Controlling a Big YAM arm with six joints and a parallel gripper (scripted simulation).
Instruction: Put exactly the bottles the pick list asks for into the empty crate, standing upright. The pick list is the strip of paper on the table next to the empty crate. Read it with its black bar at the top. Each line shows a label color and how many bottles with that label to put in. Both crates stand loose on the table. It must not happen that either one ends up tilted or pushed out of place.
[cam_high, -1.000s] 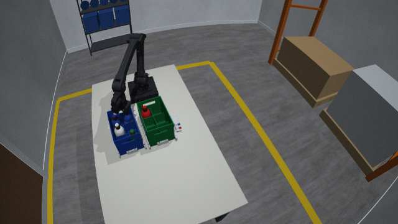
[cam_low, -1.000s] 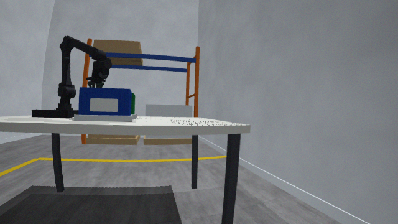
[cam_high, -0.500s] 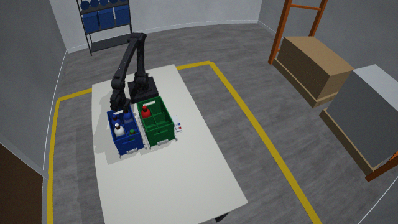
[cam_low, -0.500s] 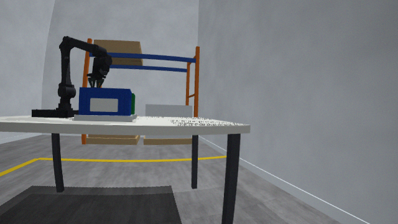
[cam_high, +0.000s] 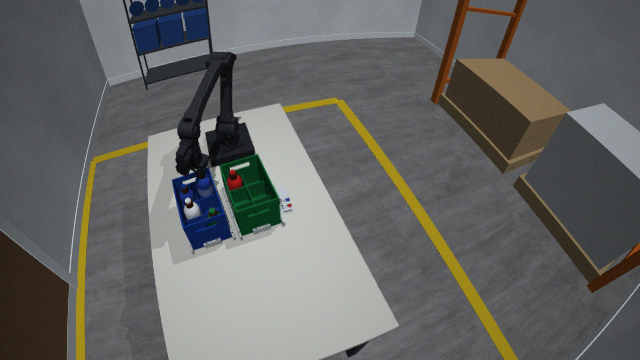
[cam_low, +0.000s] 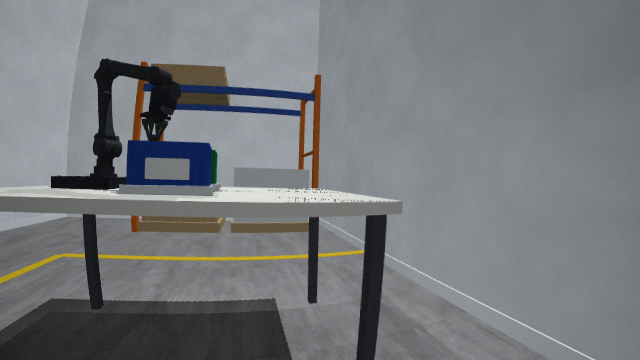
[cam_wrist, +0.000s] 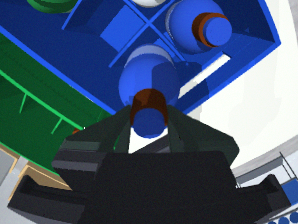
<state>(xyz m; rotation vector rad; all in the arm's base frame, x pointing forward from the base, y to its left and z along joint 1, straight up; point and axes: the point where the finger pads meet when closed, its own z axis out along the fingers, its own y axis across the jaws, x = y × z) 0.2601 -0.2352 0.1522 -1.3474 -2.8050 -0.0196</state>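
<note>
From the top camera I see my gripper (cam_high: 197, 172) over the back of the blue crate (cam_high: 212, 234), clenched on a blue-label bottle (cam_high: 204, 186); the green crate (cam_high: 260, 212) just beside it holds a red-label bottle (cam_high: 234, 180), with the pick list (cam_high: 287, 200) on its far side. On the exterior view the fingers (cam_low: 149, 131) dip to the blue crate's rim. At the wrist, the bottle's cap (cam_wrist: 148, 120) sits between my jaws.
</note>
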